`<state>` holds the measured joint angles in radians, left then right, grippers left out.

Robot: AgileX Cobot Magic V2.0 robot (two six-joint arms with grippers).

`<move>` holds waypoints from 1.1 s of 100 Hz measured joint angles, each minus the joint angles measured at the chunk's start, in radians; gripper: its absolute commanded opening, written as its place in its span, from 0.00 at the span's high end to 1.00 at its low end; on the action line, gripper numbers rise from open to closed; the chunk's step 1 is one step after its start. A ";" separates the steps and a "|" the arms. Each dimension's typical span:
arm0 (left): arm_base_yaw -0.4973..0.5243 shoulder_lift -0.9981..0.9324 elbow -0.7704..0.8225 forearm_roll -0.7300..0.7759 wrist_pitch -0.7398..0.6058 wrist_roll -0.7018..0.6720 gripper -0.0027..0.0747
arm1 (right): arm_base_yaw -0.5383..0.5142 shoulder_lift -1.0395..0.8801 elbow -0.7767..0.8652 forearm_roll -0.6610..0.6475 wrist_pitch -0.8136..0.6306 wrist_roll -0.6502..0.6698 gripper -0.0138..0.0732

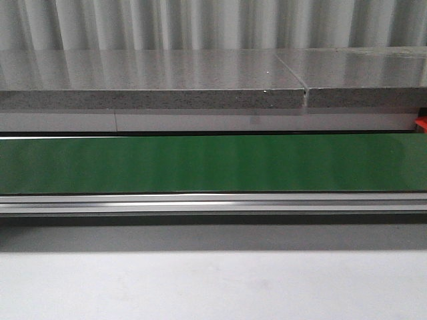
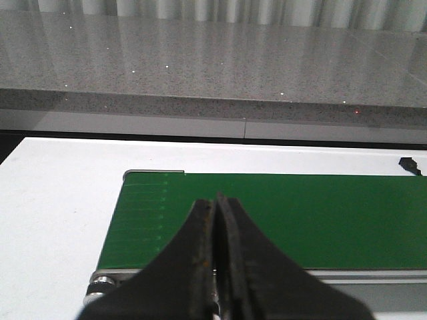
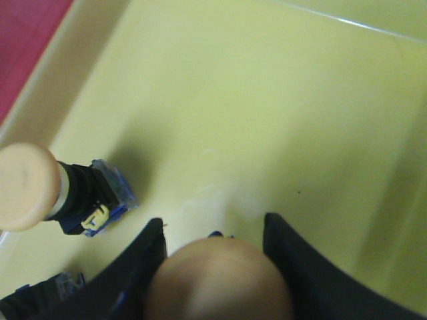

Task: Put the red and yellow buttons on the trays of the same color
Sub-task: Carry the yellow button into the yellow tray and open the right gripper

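Right pincer [image 3: 215, 267] held a yellow button [image 3: 217, 280] low over the yellow tray [image 3: 280, 120], beside another button [image 3: 40, 190] already there, positioned for a colour-matched drop; left pincer [image 2: 216, 220] sat pinched together, empty, above the green belt [image 2: 320, 213].

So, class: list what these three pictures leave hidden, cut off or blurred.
- Right wrist view: the button between the right hand fingers is blurred and cut off by the frame's edge.
- Right wrist view: only a corner of the red tray shows.
- Front view: neither arm nor any tray appears; an orange object is cut off.
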<state>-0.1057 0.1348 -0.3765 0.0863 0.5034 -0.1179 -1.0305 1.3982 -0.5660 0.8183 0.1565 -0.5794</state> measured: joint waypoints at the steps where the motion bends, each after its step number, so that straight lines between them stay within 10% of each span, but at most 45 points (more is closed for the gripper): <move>1: 0.000 0.000 0.000 0.000 0.000 0.000 0.99 | 0.005 0.003 0.000 0.000 -0.002 0.000 0.61; 56: 0.000 0.000 0.000 0.000 0.000 0.000 0.99 | 0.098 0.050 0.000 0.002 -0.078 -0.015 0.60; 85: 0.000 0.000 0.000 0.000 0.000 0.000 0.99 | 0.099 0.050 0.000 0.002 -0.078 -0.017 0.25; 110: 0.000 0.000 0.000 0.000 0.000 0.000 0.99 | 0.099 0.050 0.000 0.003 -0.082 -0.017 0.22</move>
<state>-0.1057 0.1348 -0.3765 0.0863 0.5034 -0.1179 -0.9313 1.4478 -0.5660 0.8210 0.0743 -0.5965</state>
